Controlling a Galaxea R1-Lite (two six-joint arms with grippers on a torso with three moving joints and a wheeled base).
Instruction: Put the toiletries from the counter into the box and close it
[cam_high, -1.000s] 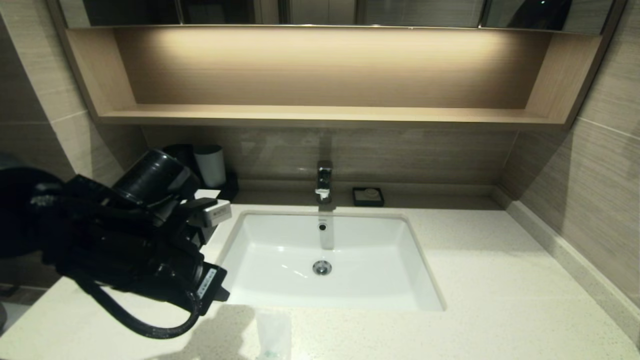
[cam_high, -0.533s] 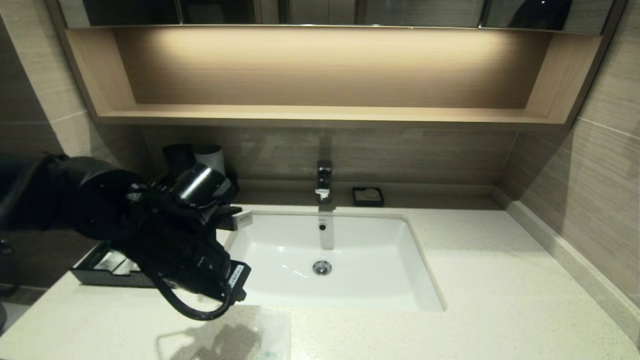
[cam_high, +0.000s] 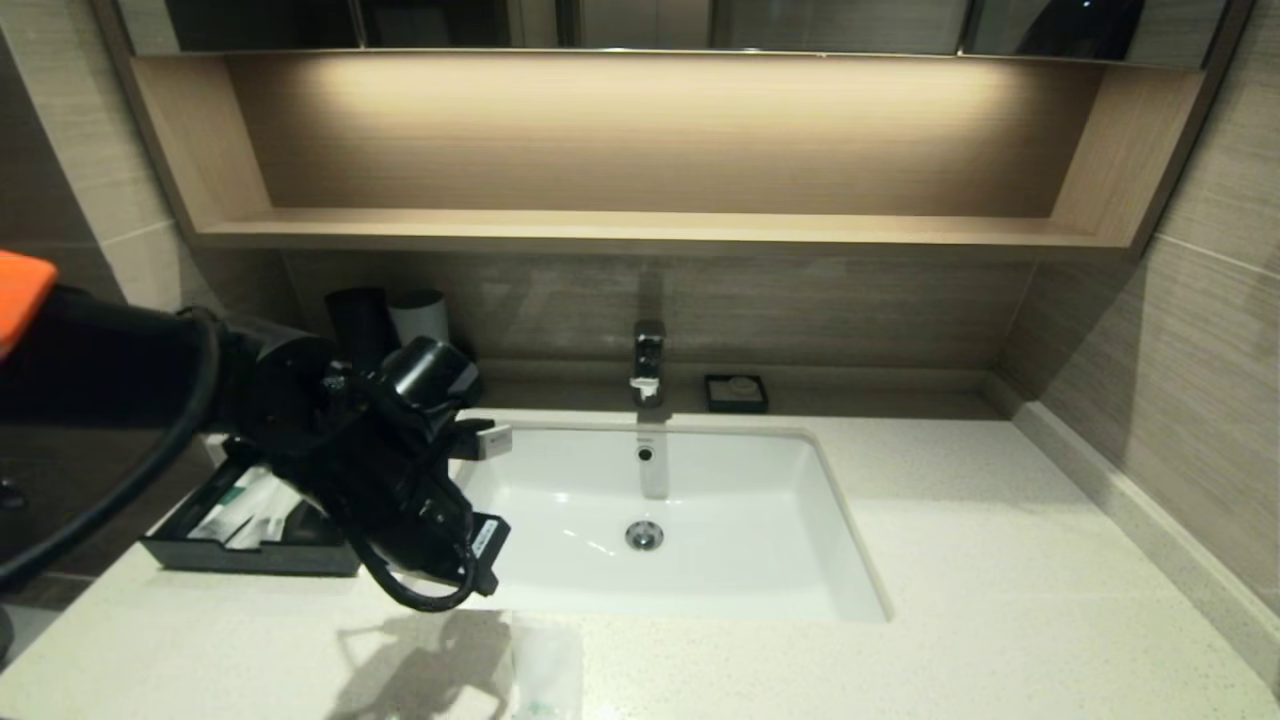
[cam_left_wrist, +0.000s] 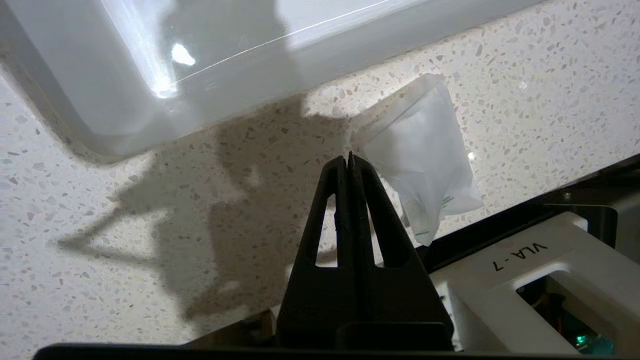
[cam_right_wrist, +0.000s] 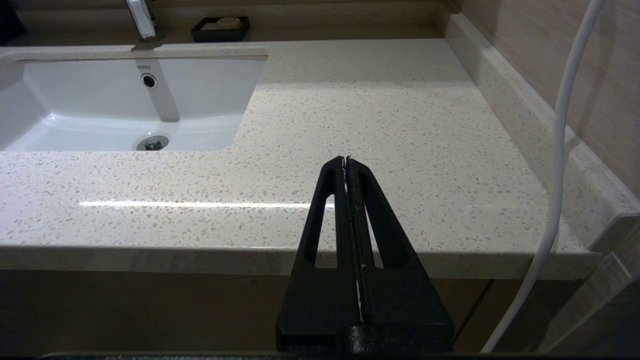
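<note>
Setting: bathroom vanity with a pale speckled stone worktop (cam_high: 1000, 560), a white sink basin (cam_high: 650, 520) set at frame centre and a tan wooden shelf (cam_high: 640, 230) across the upper frame.
Box: black box (cam_high: 250, 545) sits at lower left of the head view, open at the top; white wrapped toiletries (cam_high: 245, 505) lie inside it.
Remaining item: one translucent sachet (cam_left_wrist: 425, 155) lies flat on the worktop just below the basin's front edge, at the bottom centre of the head view; it is apart from the box, so the task is judged unfinished.
Left end effector (cam_left_wrist: 350, 160): fingers pressed together, holding nothing; it hangs above the worktop with the sachet just beside its tip in the wrist view, apparently lining up for a pickup, which would need the fingers parted first.
Right end effector (cam_right_wrist: 348, 162): fingers together, empty, parked higher than the worktop's front edge.
Writing: "VLA-7" reads on a white housing (cam_left_wrist: 520, 255) at lower right of the left wrist view; "TOTO" reads on the basin wall by the overflow hole (cam_right_wrist: 148, 80). Green print on the sachet is too small to read.
</note>
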